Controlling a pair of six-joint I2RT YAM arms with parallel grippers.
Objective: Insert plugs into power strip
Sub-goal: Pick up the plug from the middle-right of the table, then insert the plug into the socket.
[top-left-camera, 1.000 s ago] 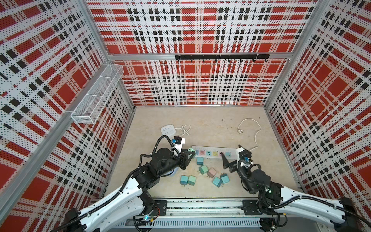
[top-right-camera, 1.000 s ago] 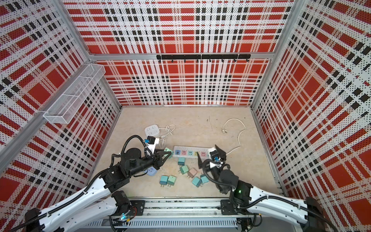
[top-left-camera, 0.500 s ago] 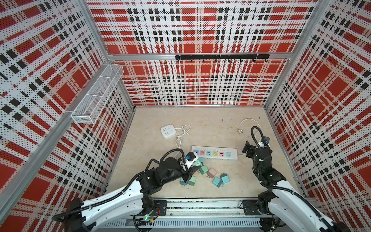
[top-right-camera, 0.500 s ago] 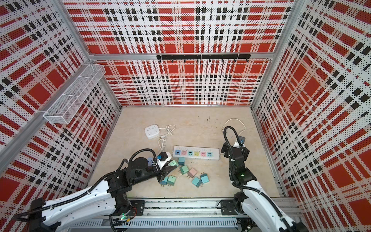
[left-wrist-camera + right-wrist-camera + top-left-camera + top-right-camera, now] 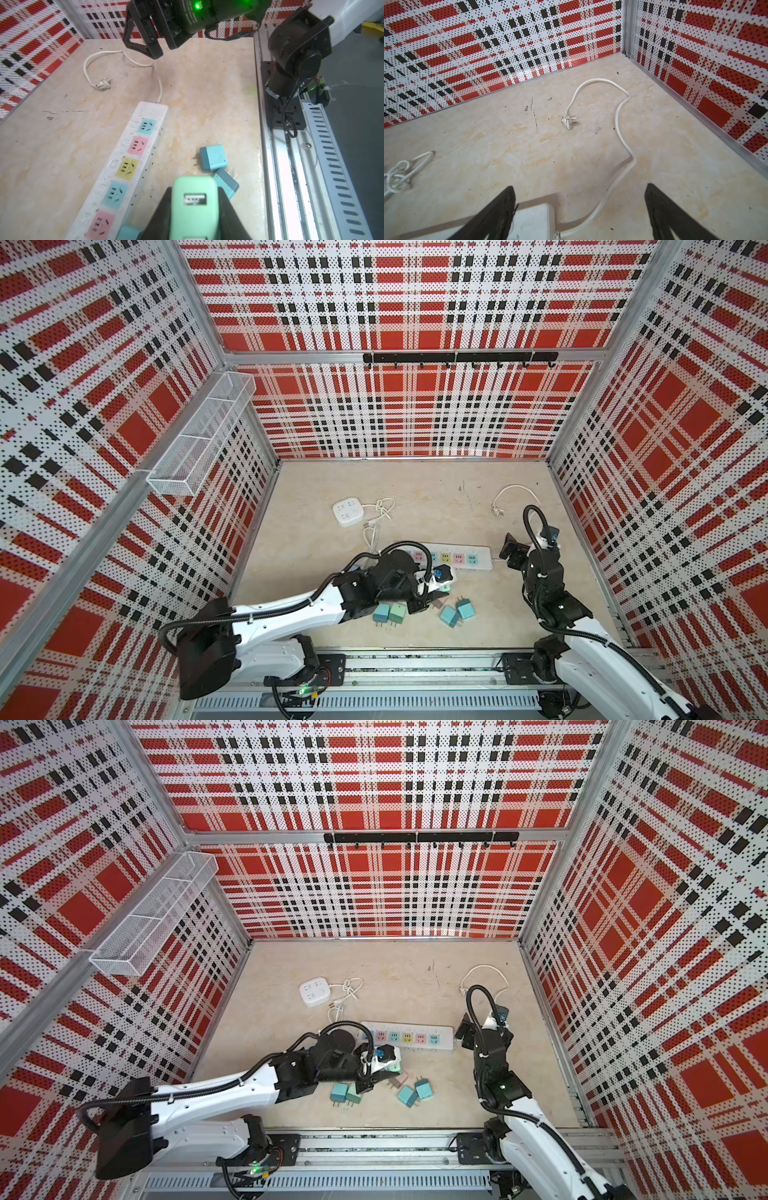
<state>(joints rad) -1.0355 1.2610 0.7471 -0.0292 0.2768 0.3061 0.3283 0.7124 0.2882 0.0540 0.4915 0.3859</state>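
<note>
left hand (image 5: 194,207): clamps mint plug (image 5: 194,187) beside power strip (image 5: 128,166) | right hand (image 5: 579,207): spread wide over strip's end by cord (image 5: 623,128)

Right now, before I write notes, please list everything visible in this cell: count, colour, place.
long white power strip with coloured sockets: 1, white, middle of beige table
white cord ending in a plug: 1, white, toward back right corner
small square white power strip: 1, white, back left, knotted cord beside it
loose cube plugs: 6 visible, four teal, one green, one pale pink, in front of the long strip; more may hide under the left arm
mint green cube plug: 1, mint, in the left gripper
white wire basket: 1, white, left wall
black hook rail: 1, black, back wall
left gripper: shut on the mint plug
right gripper: open, at the long strip's cord end
</note>
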